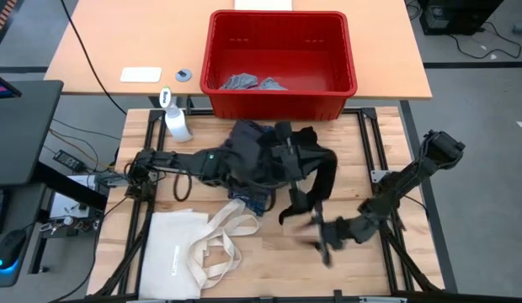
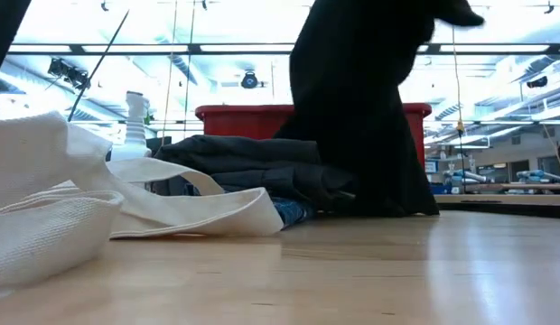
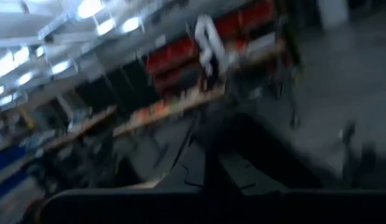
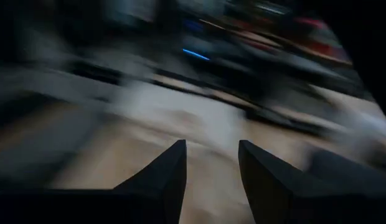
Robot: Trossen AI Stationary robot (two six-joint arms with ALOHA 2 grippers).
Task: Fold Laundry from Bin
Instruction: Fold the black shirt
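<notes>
High view: black piece (image 1: 307, 172) lifted off the pile by the left gripper (image 1: 288, 151)

Left gripper is seen shut on the black piece, raised so the cloth hangs free of the laundry (image 1: 248, 164) below it; right gripper (image 1: 322, 238), jaws part open and empty, is held low just beside the hanging hem, presumably to catch it; bin (image 1: 282, 105) lies beyond both, grey pieces (image 1: 244, 82) left inside

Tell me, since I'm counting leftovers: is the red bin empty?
No, light grey pieces lie on the floor of the bin in the high view.
</notes>
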